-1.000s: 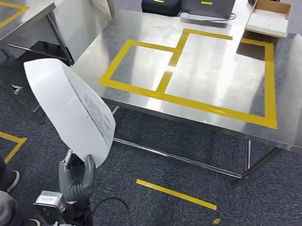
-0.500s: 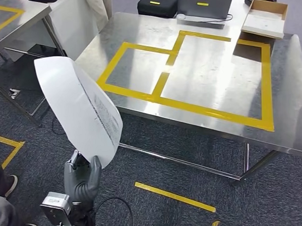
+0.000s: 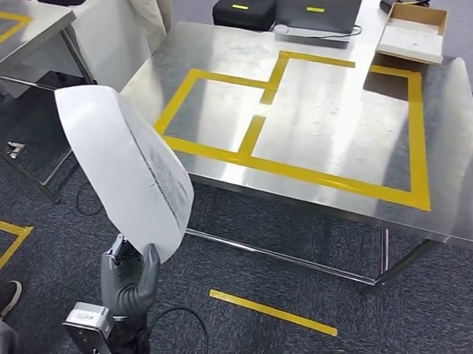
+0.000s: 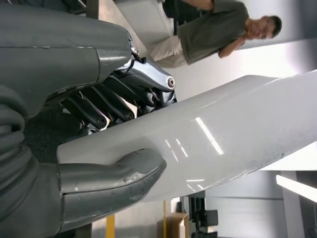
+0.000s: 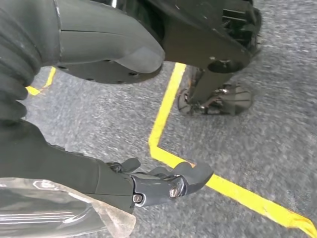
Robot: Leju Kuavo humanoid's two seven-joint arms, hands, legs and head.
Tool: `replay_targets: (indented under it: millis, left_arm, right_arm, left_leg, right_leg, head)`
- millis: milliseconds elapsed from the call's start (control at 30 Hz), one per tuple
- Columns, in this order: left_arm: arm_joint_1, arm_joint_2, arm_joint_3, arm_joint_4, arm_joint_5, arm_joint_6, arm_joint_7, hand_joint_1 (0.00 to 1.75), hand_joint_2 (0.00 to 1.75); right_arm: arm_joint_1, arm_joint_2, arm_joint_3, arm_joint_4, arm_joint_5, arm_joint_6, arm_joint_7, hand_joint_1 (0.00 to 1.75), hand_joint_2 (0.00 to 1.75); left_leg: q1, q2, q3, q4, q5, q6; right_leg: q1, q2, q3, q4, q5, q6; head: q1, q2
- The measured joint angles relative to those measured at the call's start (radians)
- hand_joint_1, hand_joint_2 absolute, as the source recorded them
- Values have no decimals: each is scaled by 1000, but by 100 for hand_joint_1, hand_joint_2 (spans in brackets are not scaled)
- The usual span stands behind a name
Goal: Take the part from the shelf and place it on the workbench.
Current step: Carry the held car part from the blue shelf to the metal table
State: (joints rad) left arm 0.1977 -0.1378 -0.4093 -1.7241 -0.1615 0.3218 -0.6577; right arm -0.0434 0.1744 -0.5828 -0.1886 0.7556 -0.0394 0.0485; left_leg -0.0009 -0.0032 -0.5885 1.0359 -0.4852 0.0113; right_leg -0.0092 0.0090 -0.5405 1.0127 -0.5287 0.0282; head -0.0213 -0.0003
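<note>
Stainless steel bench (image 3: 314, 104) fills the upper right of the head view, its top marked with yellow tape rectangles (image 3: 262, 133), a smaller one on the left sharing a side with a larger one on the right. Grey carpet floor (image 3: 272, 269) lies under and in front of it, with a short yellow tape strip (image 3: 273, 312) near the bench's front legs. A second steel bench (image 3: 18, 29) stands at upper left, also taped in yellow.

The part (image 3: 128, 169), a white, smooth, curved panel with a dark speckled streak along its face, stands tilted in the air to the left of the bench, off its front left corner, not touching it. The left hand (image 3: 127, 275) grips the part's lower end; in the left wrist view the thick thumb (image 4: 112, 181) presses one face and the darker fingers (image 4: 101, 111) close on the other.

At the bench's far edge: a black case (image 3: 243, 9), a grey laptop-like device (image 3: 316, 11), and an open shallow cardboard box (image 3: 412, 32).

The right hand (image 5: 164, 183) hangs low over the carpet, above a yellow floor line (image 5: 176, 134), holding nothing, its fingers loosely extended.

A person (image 4: 220, 27) stands beyond the part in the left wrist view.
</note>
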Motion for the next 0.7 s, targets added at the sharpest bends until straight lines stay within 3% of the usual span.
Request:
replay_targets:
  millis: [67, 100, 167, 233, 267, 300, 367, 400, 433, 567, 633, 700]
  left_arm:
    - [1, -3, 1, -2, -1, 2, 0, 175, 175]
    - [1, -5, 2, -3, -2, 3, 0, 175, 175]
    - [1, -7, 2, -4, -3, 3, 0, 175, 175]
    - [3, -7, 2, -4, -4, 3, 0, 175, 175]
    - [3, -7, 2, -4, -4, 3, 0, 175, 175]
    - [3, -7, 2, -4, -4, 3, 0, 175, 175]
    - [3, -7, 3, -4, -4, 3, 0, 175, 175]
    - [3, -8, 4, -4, -4, 2, -1, 175, 175]
    - [3, -9, 4, -4, -4, 2, -2, 175, 175]
    - [2, -14, 5, -6, -5, -1, -3, 175, 175]
    - [2, -14, 5, -9, -5, -1, -3, 175, 175]
    - [4, -13, 5, -9, -5, -1, -3, 175, 175]
  right_arm:
    - [1, 1, 0, 0, 3, -1, 2, 0, 175]
    - [1, 1, 0, 0, 3, -1, 2, 0, 175]
    - [2, 1, 0, 0, 4, -1, 3, 0, 175]
    - [4, 1, 0, 0, 4, -1, 4, 0, 175]
    - [5, 1, 0, 0, 4, -1, 4, 0, 175]
    - [6, 1, 0, 0, 5, -1, 3, 0, 175]
    - [6, 1, 0, 0, 6, -1, 1, 0, 175]
    - [5, 1, -1, 0, 7, -1, -2, 0, 175]
    - [4, 1, -1, 0, 7, -1, -4, 0, 175]
    - [9, 2, -2, 0, 8, -1, -6, 0, 175]
    - [8, 3, -2, 0, 8, -1, -6, 0, 175]
    - [7, 3, -2, 0, 8, -1, -6, 0, 175]
  left_leg:
    - [3, 1, 7, -11, 2, 11]
    - [6, 2, 11, -16, 3, 16]
    - [6, 3, 14, -18, 0, 24]
    - [4, 3, 16, -17, -4, 28]
    - [4, 2, 19, -17, -6, 28]
    - [4, 1, 24, -17, -9, 27]
    - [2, 0, 34, -16, -17, 21]
    - [0, 0, 36, -15, -21, 16]
    - [-1, 1, 36, -14, -22, 12]
    - [-1, 1, 37, -2, -36, -8]
    - [2, 1, 2, 79, -79, -20]
    - [6, 1, -67, 211, -129, -28]
  right_leg:
    - [-1, -1, -9, 17, -15, 10]
    - [-1, -2, -28, 54, -35, 14]
    - [-2, -3, -96, 180, -88, 18]
    - [-2, -3, -154, 273, -108, 21]
    - [-2, -3, -158, 268, -89, 21]
    - [-2, -3, -141, 222, -53, 20]
    - [-1, -6, -79, 86, 17, 15]
    - [1, -7, -53, 37, 32, 10]
    - [2, -7, -39, 11, 33, 6]
    - [0, -7, -22, -4, 26, -14]
    - [-5, -8, -11, -11, 24, -24]
    - [-4, -9, -4, -11, 18, -30]
  head:
    - [2, 0]
    - [3, 0]
    - [4, 0]
    - [4, 0]
    - [4, 0]
    - [4, 0]
    - [4, 0]
    - [4, 0]
    - [2, 0]
    - [-4, 0]
    - [-10, 0]
    - [-13, 0]
